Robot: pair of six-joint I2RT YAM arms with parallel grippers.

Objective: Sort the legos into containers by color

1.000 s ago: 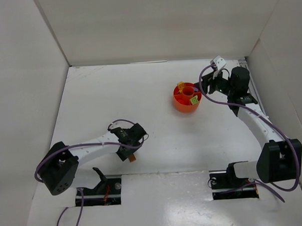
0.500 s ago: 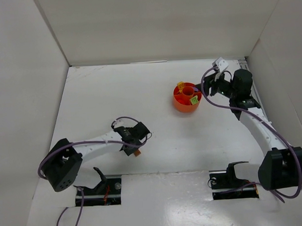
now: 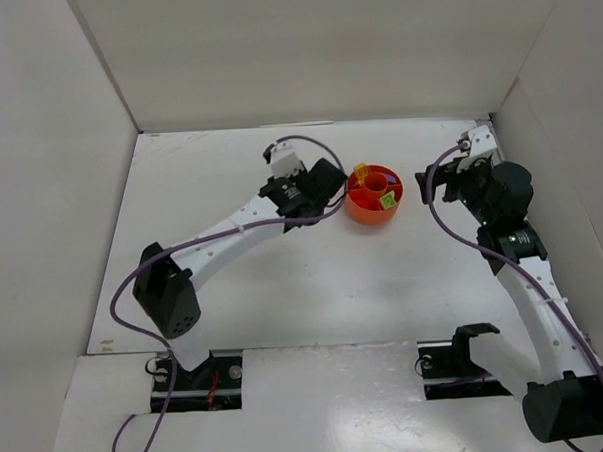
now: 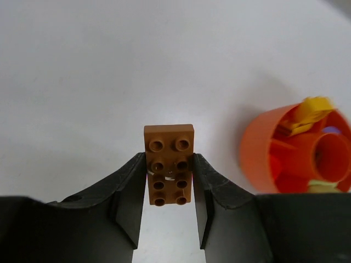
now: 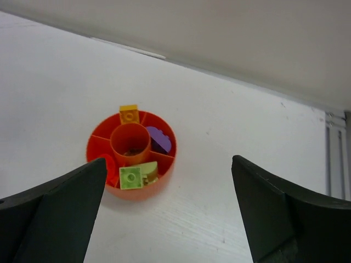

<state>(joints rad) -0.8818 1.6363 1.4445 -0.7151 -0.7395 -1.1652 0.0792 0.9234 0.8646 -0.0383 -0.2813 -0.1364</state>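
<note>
White table (image 3: 284,287), boxed in by plain white walls (image 3: 304,56). The round orange-red plastic dish (image 3: 361,215), with centre hub and dividers, sits on the far right-centre of the table, between the two grippers.

In the dish:
- small yellow plastic brick (image 5: 129,114), propped on the far rim
- purple brick (image 5: 159,140), in the right-hand compartment
- pale yellow-green brick (image 5: 131,178), in the near compartment

A small brown-orange plastic brick (image 4: 169,163), two studs by four, faces its studs toward the wrist camera. It is clamped by its long sides in the left gripper (image 4: 169,189), just left of the dish and not in it.

The right gripper (image 5: 168,164) stands right of the dish, apart from it, jaws spread wide, holding nothing.
</note>
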